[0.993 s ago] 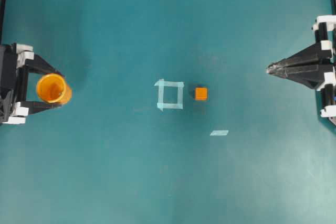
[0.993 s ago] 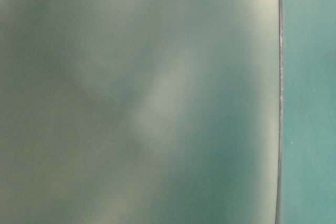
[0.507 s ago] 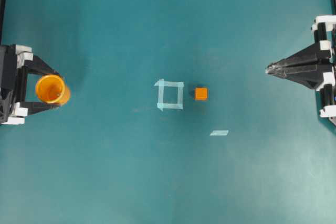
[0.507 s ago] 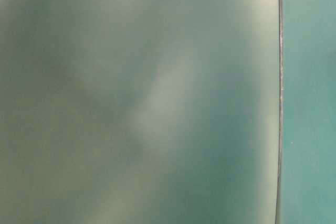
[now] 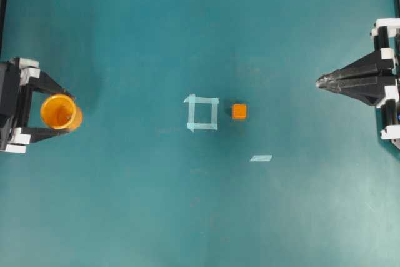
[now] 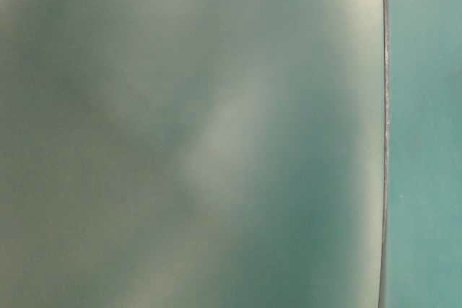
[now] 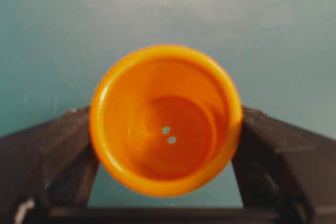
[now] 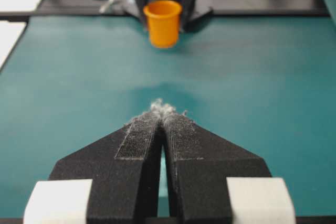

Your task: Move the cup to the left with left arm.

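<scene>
Orange-yellow round plastic cup (image 5: 60, 112) is seen upright, gripped between the fingers of the black left claw (image 5: 55, 112), far left of the pale tape square (image 5: 202, 113) on the teal tabletop (image 5: 200, 217). Far right of that square, the right claw (image 5: 321, 82) is held closed.

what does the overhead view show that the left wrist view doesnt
Overhead alone: the small orange cube, the square tape outline beside it, a loose tape strip, and the right gripper with its jaws together at the table's right edge.

Left wrist alone: the cup's inside bottom, with two small pale dots near its centre.

Both: the cup upright between the fingers of the left gripper, one black finger on either side of it, over the teal table.
</scene>
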Robot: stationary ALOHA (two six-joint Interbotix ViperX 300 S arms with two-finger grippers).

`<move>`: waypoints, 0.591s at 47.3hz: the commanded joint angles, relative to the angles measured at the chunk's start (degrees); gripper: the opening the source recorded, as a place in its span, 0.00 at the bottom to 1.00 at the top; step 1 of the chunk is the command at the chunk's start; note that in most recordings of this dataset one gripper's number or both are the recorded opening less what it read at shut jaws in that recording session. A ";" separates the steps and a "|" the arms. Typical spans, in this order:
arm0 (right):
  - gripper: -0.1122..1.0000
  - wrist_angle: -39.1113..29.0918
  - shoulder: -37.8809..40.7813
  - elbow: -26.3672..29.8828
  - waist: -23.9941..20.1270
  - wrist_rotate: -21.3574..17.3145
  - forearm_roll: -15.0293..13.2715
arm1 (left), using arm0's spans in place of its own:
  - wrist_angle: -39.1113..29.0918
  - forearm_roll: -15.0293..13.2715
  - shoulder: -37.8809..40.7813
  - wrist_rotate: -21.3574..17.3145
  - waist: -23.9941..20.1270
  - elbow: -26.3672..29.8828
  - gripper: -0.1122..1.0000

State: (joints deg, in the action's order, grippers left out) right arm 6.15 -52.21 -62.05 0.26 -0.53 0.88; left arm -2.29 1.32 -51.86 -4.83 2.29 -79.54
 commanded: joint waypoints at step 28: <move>0.10 0.26 0.26 1.93 0.18 -0.18 0.09 | 0.26 0.09 0.26 -0.53 0.62 0.44 0.76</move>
State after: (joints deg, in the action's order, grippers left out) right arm 6.15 -52.21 -62.05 0.35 -0.62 0.88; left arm -2.37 1.32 -51.86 -5.27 2.55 -79.54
